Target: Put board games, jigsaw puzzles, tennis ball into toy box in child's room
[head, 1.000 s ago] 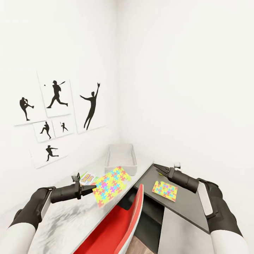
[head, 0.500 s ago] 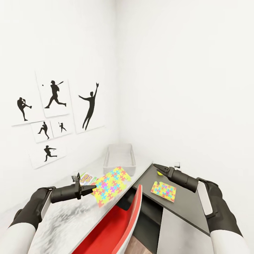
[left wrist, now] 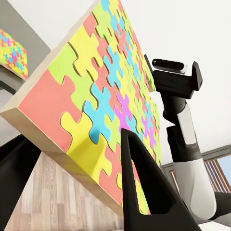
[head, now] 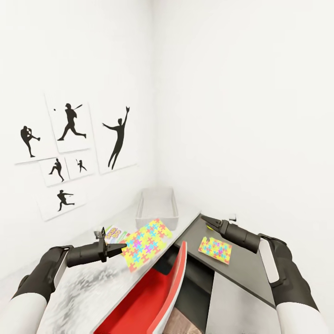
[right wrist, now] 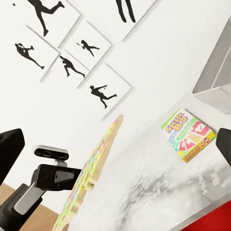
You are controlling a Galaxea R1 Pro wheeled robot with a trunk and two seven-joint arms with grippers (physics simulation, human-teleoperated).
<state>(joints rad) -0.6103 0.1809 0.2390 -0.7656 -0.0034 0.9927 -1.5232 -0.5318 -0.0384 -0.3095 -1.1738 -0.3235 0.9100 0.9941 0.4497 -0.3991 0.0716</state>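
Multicoloured jigsaw puzzle (head: 144,243) hangs pinched in the left gripper (head: 121,247) at lower left of frame; the right gripper (head: 207,221), jaws spread, hovers over the dark counter (head: 248,269).

Board game (head: 112,233) on the marble table (head: 88,287) is partly hiding behind the left gripper (head: 121,247) and the big jigsaw puzzle (head: 144,243) it is clamping. Puzzle's near edge is running behind the fingers. Tennis ball is hiding behind the right gripper (head: 204,219); its fingertip gap is too small to read. Red chair (head: 153,297) is getting cut off by the bottom edge. Toy box (head: 157,207) interior is too washed out to judge. In the left wrist view the puzzle is overflowing the frame.
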